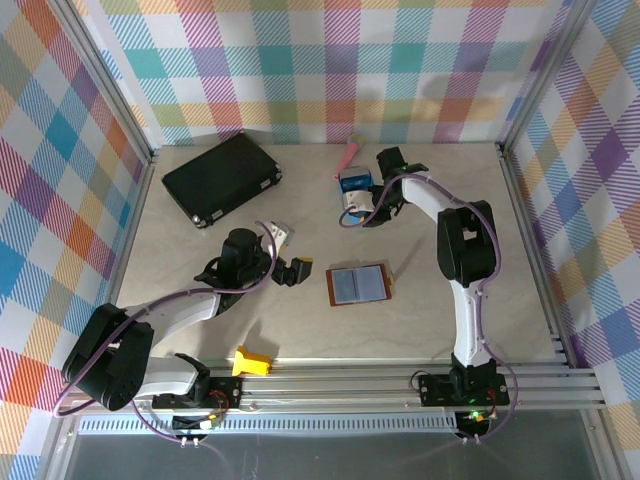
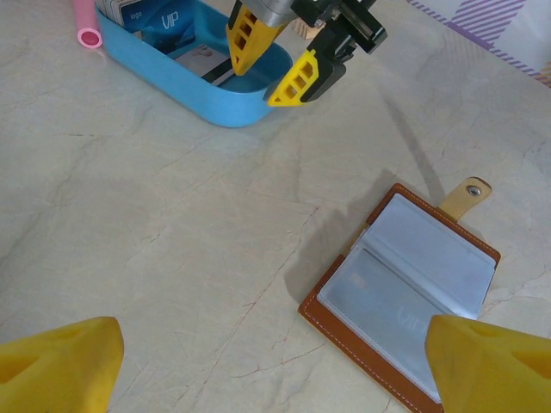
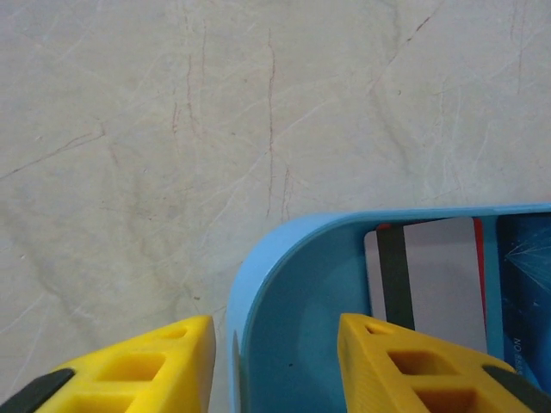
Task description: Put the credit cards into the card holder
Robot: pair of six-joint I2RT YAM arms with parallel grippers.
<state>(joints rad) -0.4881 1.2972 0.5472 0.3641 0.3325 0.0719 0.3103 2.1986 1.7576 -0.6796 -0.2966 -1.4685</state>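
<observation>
The card holder [image 1: 358,285] lies open and flat on the table, brown leather with a grey-blue lining [image 2: 413,292] and a snap tab. The credit cards [image 1: 357,181] lie in a blue oval tray [image 1: 343,186]: a grey card with a dark stripe [image 3: 439,275] and a dark blue one [image 3: 525,284]. My right gripper [image 3: 275,370] is open astride the tray's rounded end [image 3: 258,284], one finger outside the wall and one inside, with gaps on both sides. My left gripper [image 1: 298,270] is open and empty, just left of the card holder.
A large black case [image 1: 220,178] lies at the back left. A pink tube [image 2: 86,26] rests beside the tray. A yellow plastic piece [image 1: 252,362] lies at the front edge.
</observation>
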